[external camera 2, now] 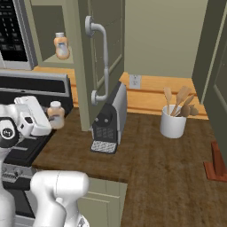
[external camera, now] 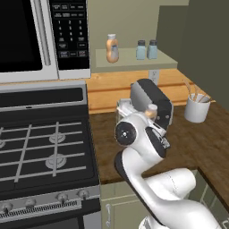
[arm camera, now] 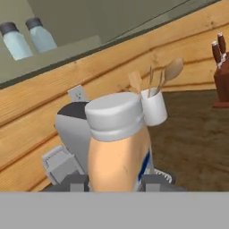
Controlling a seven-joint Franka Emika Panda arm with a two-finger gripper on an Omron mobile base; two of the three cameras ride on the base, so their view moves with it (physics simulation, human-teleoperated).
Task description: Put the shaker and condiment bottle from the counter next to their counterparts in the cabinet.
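My gripper point(arm camera: 114, 182) is shut on the condiment bottle point(arm camera: 117, 147), an orange bottle with a cream cap, upright and close to the camera. In the base views the gripper point(external camera: 152, 118) point(external camera 2: 48, 119) holds this bottle point(external camera: 152, 110) point(external camera 2: 56, 113) above the counter point(external camera: 192, 143), beside the stove's right edge. On the cabinet shelf point(external camera: 134, 61) stand an identical orange bottle point(external camera: 112, 48) point(external camera 2: 62, 45) and two pale blue shakers point(external camera: 141, 50) point(external camera: 152, 49) side by side, the shakers point(arm camera: 12, 41) point(arm camera: 40, 36) also at the hand view's top left.
A grey box appliance point(external camera: 152, 100) point(external camera 2: 111, 117) stands just behind the gripper. The open dark cabinet door point(external camera 2: 99, 57) hangs over the counter. A white utensil cup point(external camera: 197, 107) point(external camera 2: 174, 120) and a knife block point(external camera 2: 217, 164) stand to the right. Stove point(external camera: 44, 147) and microwave point(external camera: 40, 36) are left.
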